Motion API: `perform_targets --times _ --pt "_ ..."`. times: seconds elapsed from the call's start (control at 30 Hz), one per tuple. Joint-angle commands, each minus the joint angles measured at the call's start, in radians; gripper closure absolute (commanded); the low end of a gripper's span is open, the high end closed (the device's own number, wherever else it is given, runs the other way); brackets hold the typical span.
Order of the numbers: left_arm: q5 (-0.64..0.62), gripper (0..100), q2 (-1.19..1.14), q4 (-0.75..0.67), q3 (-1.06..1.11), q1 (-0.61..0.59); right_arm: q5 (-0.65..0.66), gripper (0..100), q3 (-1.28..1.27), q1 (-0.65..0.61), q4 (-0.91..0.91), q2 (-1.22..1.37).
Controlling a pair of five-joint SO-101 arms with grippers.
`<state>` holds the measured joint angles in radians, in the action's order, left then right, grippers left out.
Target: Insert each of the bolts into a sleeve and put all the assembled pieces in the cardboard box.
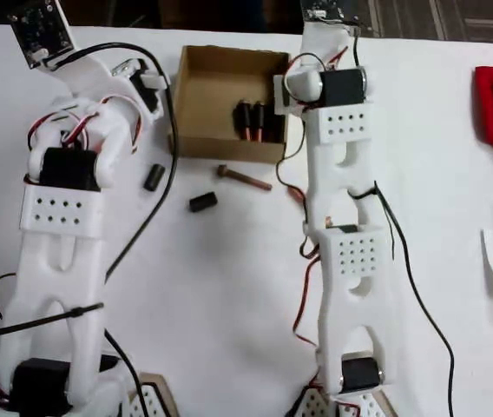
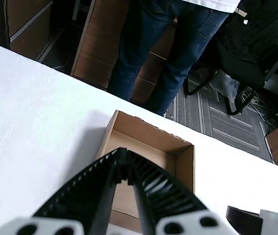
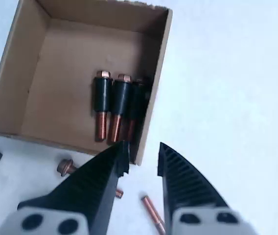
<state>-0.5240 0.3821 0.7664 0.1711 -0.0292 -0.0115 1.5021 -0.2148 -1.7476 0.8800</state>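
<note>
Right gripper (image 3: 142,147), narrowly parted and empty, half hides a loose bolt (image 3: 66,166); left gripper (image 2: 125,152) sits closed.

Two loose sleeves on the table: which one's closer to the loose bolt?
The sleeve in front of the cardboard box, just off the bolt's head end. The other sleeve lies farther away, beside the black cable.

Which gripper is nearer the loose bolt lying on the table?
Right. The right gripper hangs by the right wall of the cardboard box; the left gripper is at the box's other side, farther off.
</note>
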Motion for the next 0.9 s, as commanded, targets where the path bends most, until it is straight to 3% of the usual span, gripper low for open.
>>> perform_targets --times 0.0,0.13,0.27,0.4,0.57,0.87 --pt "0.006 97 0.037 -0.023 -0.004 -0.002 0.018 91.5 -0.249 -0.025 -0.027 -0.246" --pt "0.011 97 0.040 -0.023 -0.010 -0.008 0.051 91.5 -0.796 -0.096 -0.013 -0.530" --pt "0.012 97 0.044 -0.038 -0.024 -0.074 0.304 91.5 -1.263 -0.151 0.228 -0.730" --pt "0.012 97 0.044 -0.066 -0.054 -0.209 0.520 91.1 -1.550 -0.154 0.499 -0.883" --pt "0.008 97 0.046 -0.064 -0.079 -0.278 0.678 90.9 -1.715 -0.249 0.667 -0.924" --pt "0.009 97 0.046 -0.060 -0.097 -0.299 0.974 79.9 -1.760 -0.387 0.849 -0.723"
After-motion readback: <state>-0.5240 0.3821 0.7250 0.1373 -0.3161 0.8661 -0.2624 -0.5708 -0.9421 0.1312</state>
